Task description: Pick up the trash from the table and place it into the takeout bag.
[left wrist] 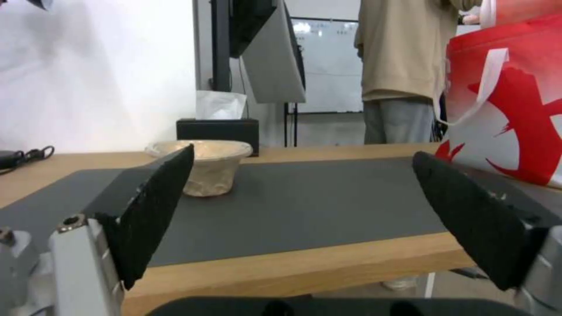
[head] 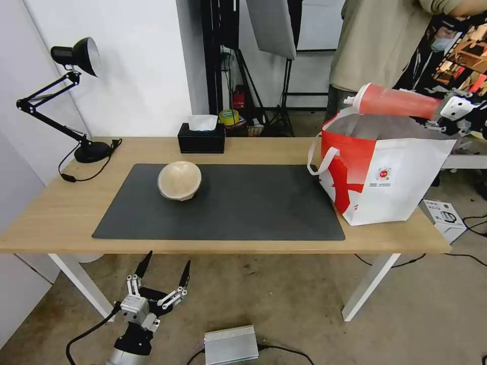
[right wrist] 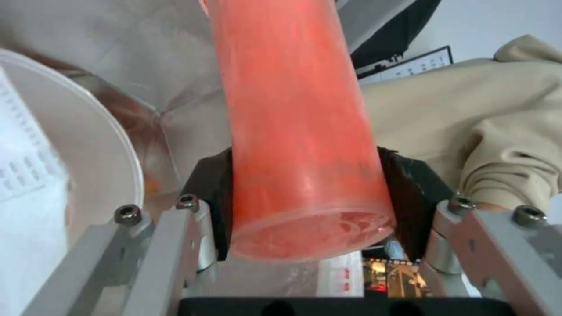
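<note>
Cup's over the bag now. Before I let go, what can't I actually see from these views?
- Bag floor: head view, hidden by its front wall.
- White bowl contents: right wrist view, cut off by the edge.
- Cup lid: right wrist view, out of frame; right pincer grips its base.
- Tan bowl underside: upright on the mat. Left pincer waits open at the table's near edge.

Head view: high, looking forward and down over the counter (head: 243, 238). Left wrist view: low at the counter's near edge, looking level across the mat (left wrist: 304, 202) past its own jaws; both views share the paper bowl (head: 179, 180) and bag (head: 390, 175). Right wrist view: close along the red cup (right wrist: 298, 127), above the bag's silver lining.
</note>
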Available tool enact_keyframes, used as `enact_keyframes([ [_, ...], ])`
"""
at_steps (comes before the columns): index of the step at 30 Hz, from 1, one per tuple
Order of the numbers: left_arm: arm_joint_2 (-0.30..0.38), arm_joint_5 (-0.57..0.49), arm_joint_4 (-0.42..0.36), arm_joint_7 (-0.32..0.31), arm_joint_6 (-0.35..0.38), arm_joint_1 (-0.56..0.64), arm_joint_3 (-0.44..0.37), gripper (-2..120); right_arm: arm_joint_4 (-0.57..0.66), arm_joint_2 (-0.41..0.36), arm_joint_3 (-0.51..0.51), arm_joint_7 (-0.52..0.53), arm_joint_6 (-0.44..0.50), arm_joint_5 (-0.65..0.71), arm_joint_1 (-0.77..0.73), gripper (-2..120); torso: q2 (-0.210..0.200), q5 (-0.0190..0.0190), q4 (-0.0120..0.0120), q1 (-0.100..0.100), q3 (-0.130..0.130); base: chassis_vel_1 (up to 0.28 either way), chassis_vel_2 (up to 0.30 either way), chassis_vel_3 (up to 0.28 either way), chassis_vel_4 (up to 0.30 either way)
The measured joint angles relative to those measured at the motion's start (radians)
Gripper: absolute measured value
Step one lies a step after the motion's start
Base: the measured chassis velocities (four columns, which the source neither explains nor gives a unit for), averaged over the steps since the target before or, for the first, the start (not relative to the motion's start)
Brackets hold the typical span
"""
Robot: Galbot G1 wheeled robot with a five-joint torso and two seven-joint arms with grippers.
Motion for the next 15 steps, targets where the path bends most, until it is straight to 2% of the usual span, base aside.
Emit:
enact_keyframes([
  [13, 0.003, 0.004, 0.001, 0.002, 0.001, 0.0, 0.006, 100, -0.018, 0.012, 0.001, 0.009, 0.006, -0.01, -0.024, 49, 0.0, 0.0, 0.0, 0.0, 0.0, 0.0, 0.0, 0.0, 0.0],
  [15, 0.004, 0.005, 0.002, 0.003, 0.002, -0.003, 0.008, 100, -0.016, 0.011, 0.001, 0.016, 0.006, -0.012, -0.03, 56, 0.0, 0.0, 0.0, 0.0, 0.0, 0.0, 0.0, 0.0, 0.0],
])
